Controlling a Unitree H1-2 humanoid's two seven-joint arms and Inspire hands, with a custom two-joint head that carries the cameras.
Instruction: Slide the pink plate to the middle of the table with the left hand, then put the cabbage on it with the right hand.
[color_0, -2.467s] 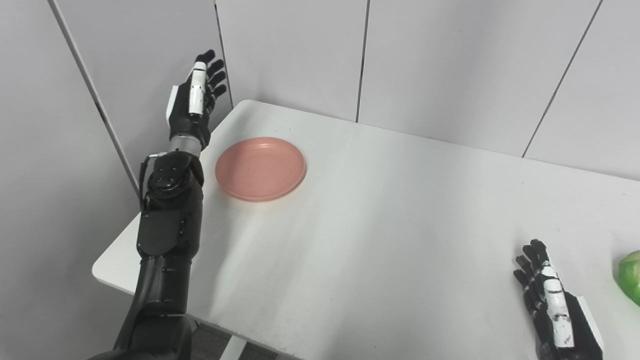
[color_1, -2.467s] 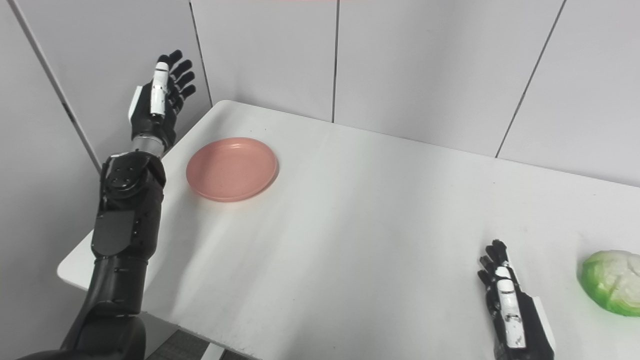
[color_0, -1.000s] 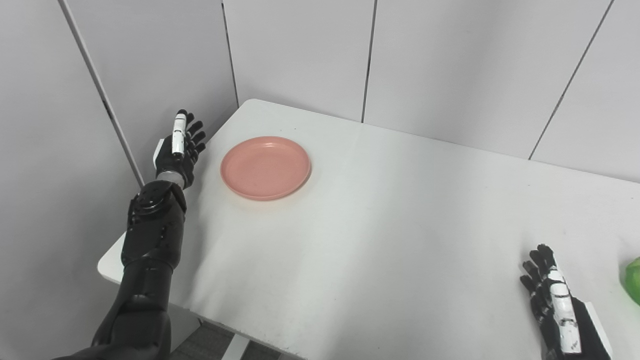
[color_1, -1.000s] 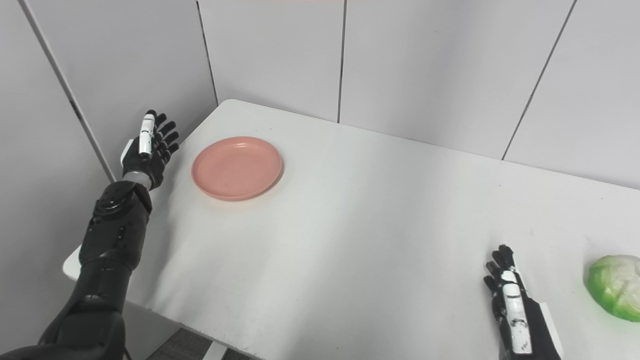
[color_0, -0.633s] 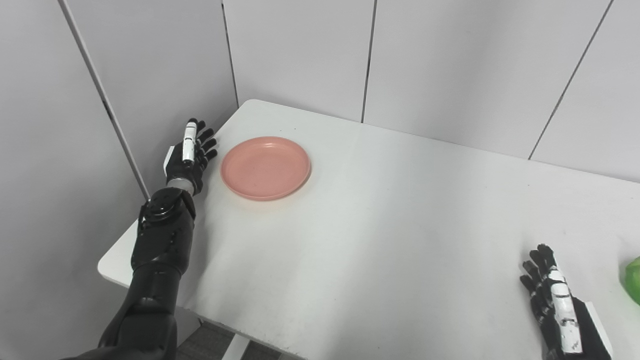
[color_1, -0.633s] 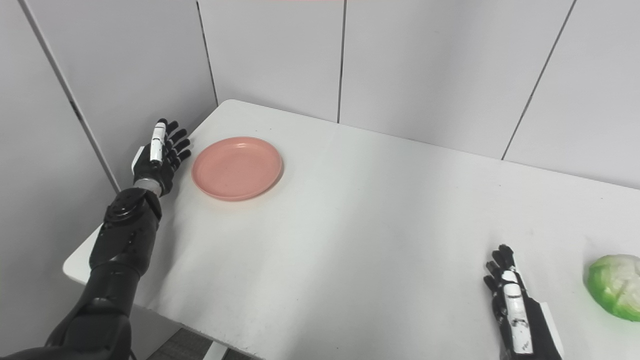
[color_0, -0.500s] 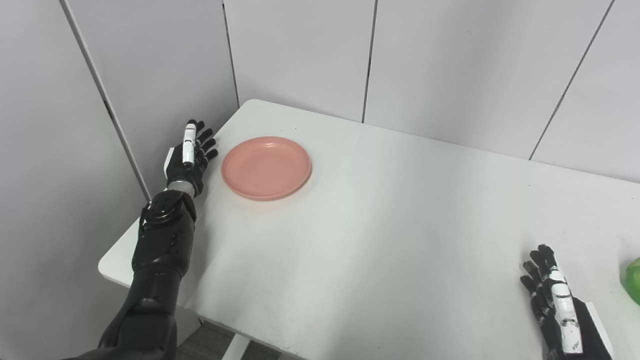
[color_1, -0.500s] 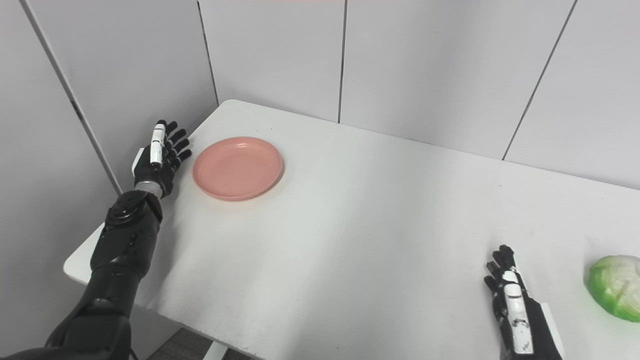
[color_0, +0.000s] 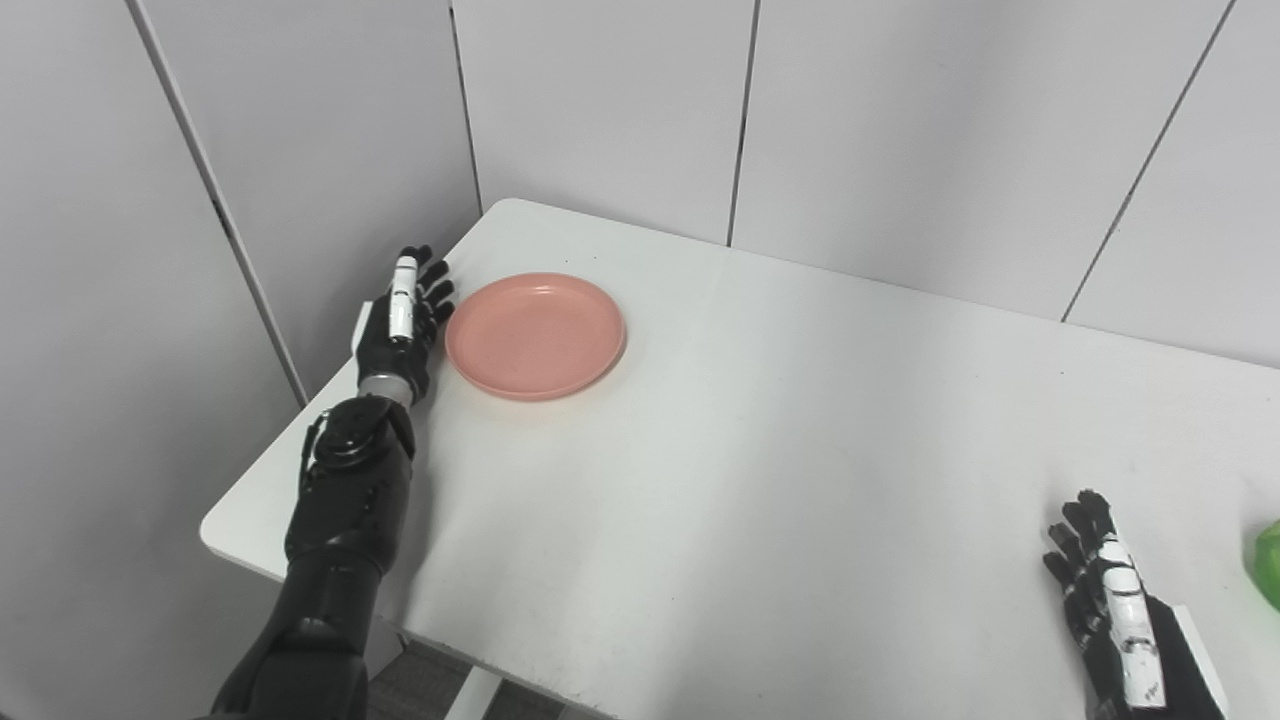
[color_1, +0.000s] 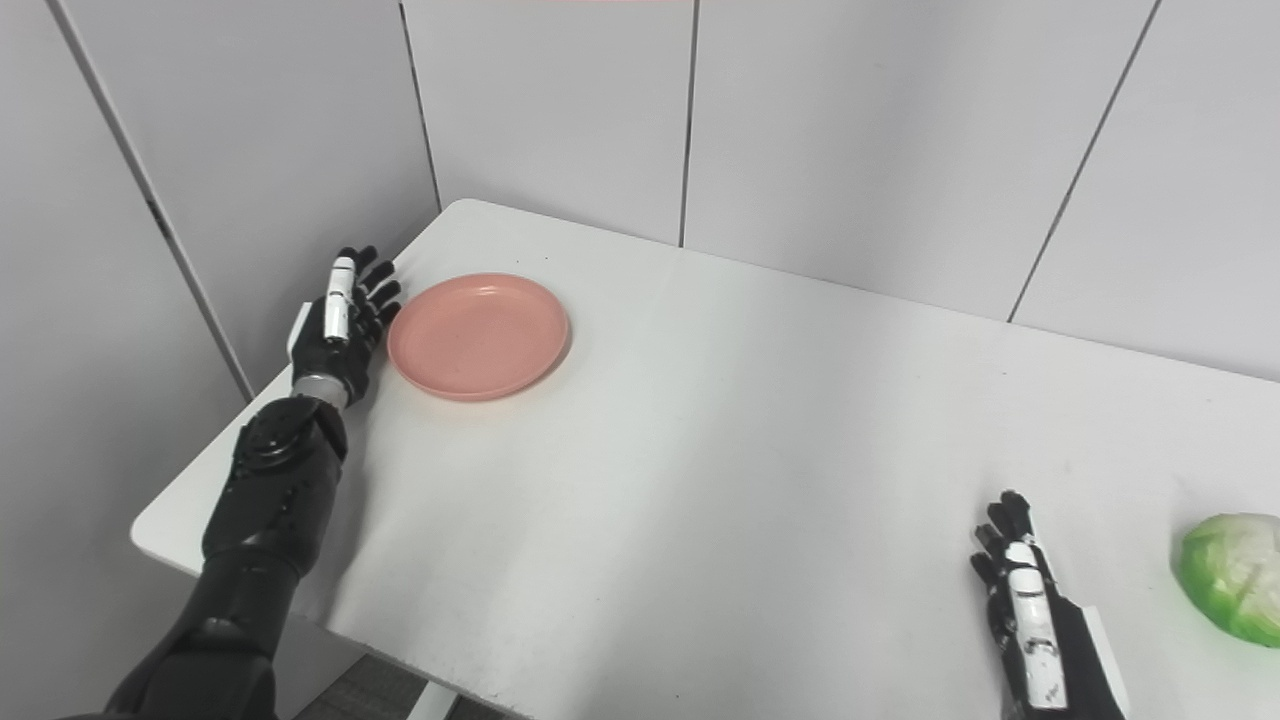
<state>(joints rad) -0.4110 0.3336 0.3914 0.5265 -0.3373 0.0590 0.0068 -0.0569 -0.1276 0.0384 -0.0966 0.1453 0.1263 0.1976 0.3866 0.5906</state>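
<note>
My left hand (color_0: 400, 320) is at the far left edge of the white surface (color_0: 780, 460), fingers stretched out and spread, holding nothing. It stands on its edge with the palm side turned toward the pink plate (color_0: 536, 336), just beside the plate's left rim; from here I cannot tell whether my fingertips touch the rim or stop just short of it. The plate lies flat near the far left corner of the surface, well away from the middle, and it is bare.

My right hand (color_1: 1035, 620) rests low at the near right side of the surface, fingers extended and slightly apart, gripping nothing. The cabbage (color_1: 1232, 576), pale green, sits on the surface to the right of that hand, near but apart from it, close to the right edge of the view.
</note>
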